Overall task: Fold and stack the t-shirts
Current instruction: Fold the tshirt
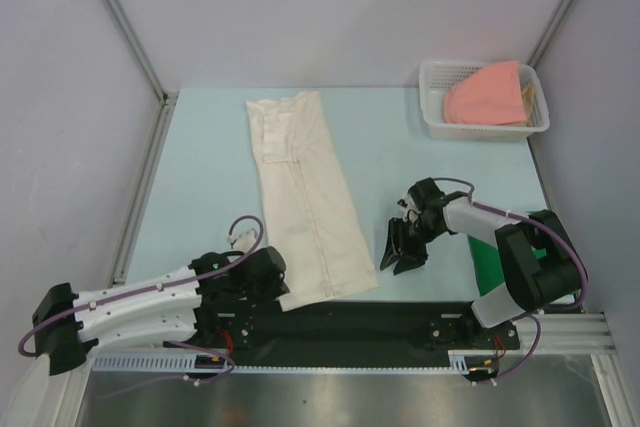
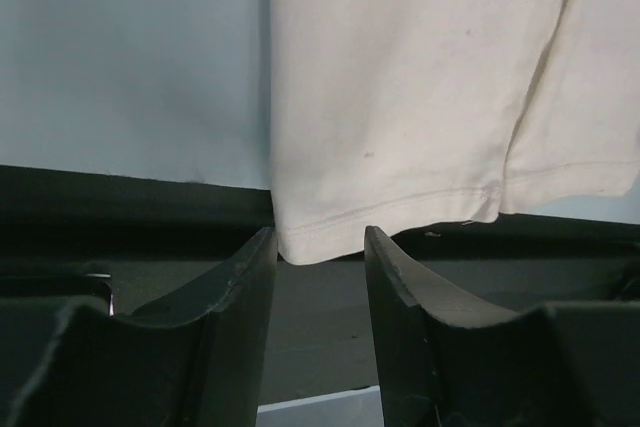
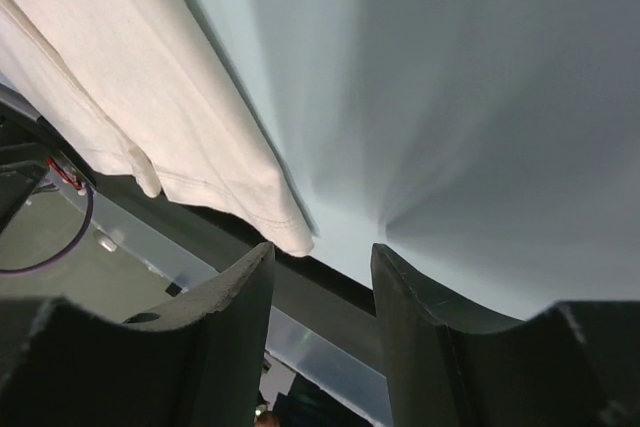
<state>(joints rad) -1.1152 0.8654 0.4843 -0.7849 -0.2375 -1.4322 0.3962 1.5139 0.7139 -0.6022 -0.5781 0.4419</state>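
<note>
- Top external view: we see the cream-white t-shirt [image 1: 305, 197], soft cotton folded into a long strip mid-table, and the salmon-pink t-shirt [image 1: 487, 95] heaped in a white lattice basket [image 1: 433, 119].
- The left wrist view shows us the cream shirt's stitched hem corner at the left gripper [image 2: 320, 237], whose jaws are parted and clamp nothing.
- We see the right gripper [image 3: 320, 257] parted and empty, near that hem.

Black-and-white arms [image 1: 140, 299]; purple cables [image 1: 247, 218]

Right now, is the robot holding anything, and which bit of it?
Nothing is held. The left end effector and the right end effector are both open. The cream-white t-shirt has its near corner at the left one's gap, unpinched.
</note>
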